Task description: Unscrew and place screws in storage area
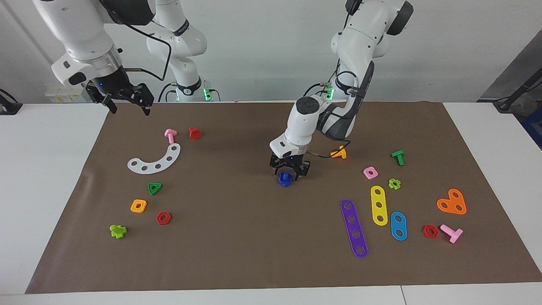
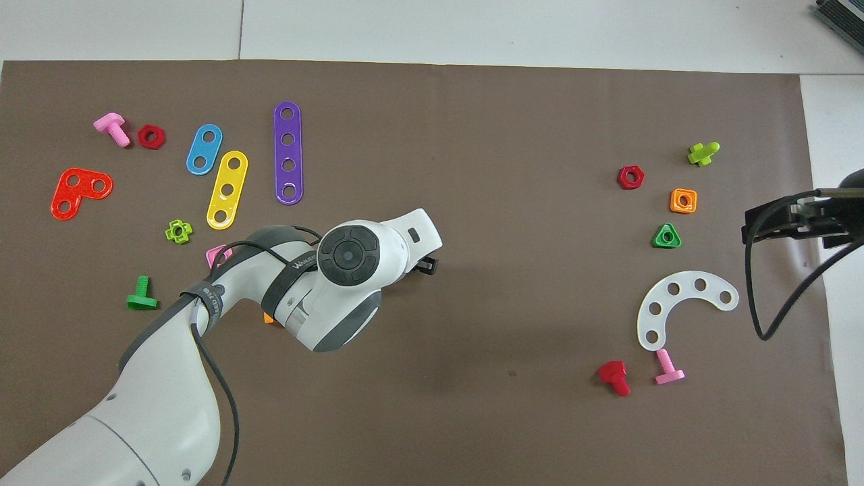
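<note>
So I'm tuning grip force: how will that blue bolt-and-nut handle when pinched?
The blue bolt-and-nut looks like moulded plastic, so probably stiff and light. Small and smooth, it may slip or twist between the left gripper fingertips. Standing upright on the mat, a nudge could tip it.

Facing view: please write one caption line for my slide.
Left tool lowered around the dark-blue bolt on the brown mat; right tool waits open.
</note>
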Robot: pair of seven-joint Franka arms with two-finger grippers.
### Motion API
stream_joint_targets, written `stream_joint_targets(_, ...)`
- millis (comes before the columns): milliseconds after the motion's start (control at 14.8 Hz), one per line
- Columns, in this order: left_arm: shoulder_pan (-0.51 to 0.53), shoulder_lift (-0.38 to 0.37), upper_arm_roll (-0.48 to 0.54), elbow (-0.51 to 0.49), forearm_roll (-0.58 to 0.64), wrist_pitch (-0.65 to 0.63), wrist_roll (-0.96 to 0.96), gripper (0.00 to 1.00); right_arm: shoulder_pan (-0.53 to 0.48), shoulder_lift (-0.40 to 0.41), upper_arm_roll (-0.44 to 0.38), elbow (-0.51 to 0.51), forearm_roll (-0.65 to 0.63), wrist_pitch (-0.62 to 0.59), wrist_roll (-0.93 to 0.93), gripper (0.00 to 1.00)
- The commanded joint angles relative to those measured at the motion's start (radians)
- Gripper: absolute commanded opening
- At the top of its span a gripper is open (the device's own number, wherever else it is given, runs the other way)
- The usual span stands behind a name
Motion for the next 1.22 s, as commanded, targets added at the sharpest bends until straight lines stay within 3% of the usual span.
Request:
stream_joint_targets(0, -0.014, 0.004, 0.014, 0.005, 0.028, 0.015, -0.029, 0.73, 0.000, -0.025, 0.001, -0.031, 0.000, 0.024, -0.018, 1.00)
stream_joint_targets(678, -0.014, 0.013, 0.014, 0.048, 0.028, -0.026, -0.032, 0.73, 0.000, -0.025, 0.001, -0.031, 0.000, 0.024, -0.019, 1.00)
stream_joint_targets(1017, -0.014, 0.013, 0.014, 0.058, 0.026, -0.040, -0.034, 0.38, 0.000, -0.025, 0.001, -0.031, 0.000, 0.024, -0.018, 1.00)
stream_joint_targets(1153, -0.015, 0.016, 0.014, 0.076, 0.026, -0.066, -0.034, 0.29, 0.000, -0.025, 0.001, -0.031, 0.000, 0.024, -0.018, 1.00)
